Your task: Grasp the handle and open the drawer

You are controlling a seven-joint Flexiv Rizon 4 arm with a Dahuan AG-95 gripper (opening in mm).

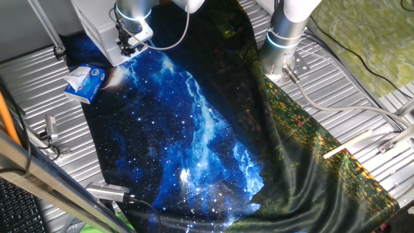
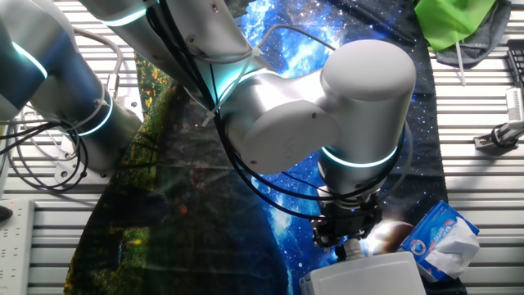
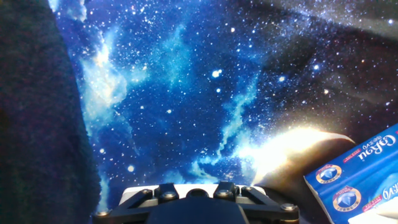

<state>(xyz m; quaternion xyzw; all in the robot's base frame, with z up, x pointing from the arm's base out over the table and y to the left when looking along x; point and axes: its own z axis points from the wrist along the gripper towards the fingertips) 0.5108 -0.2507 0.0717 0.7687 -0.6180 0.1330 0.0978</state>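
Note:
The drawer unit (image 1: 97, 26) is a pale grey-white box at the far left of the galaxy-print cloth. Its top also shows at the bottom edge of the other fixed view (image 2: 368, 277). My gripper (image 1: 131, 44) hangs against the unit's front face, pointing down. In the other fixed view the gripper (image 2: 347, 236) sits right at the unit's front top edge. In the hand view only the black finger linkage (image 3: 194, 198) shows, with a white strip of the unit (image 3: 194, 187) just behind it. My gripper is partly open.
A small blue-and-white tissue carton (image 1: 84, 82) lies on the cloth close beside the unit; it also shows in the other fixed view (image 2: 442, 239) and in the hand view (image 3: 357, 177). A second arm's base (image 1: 284, 39) stands at the back. Cables and brackets lie on the ribbed metal table (image 1: 362, 97).

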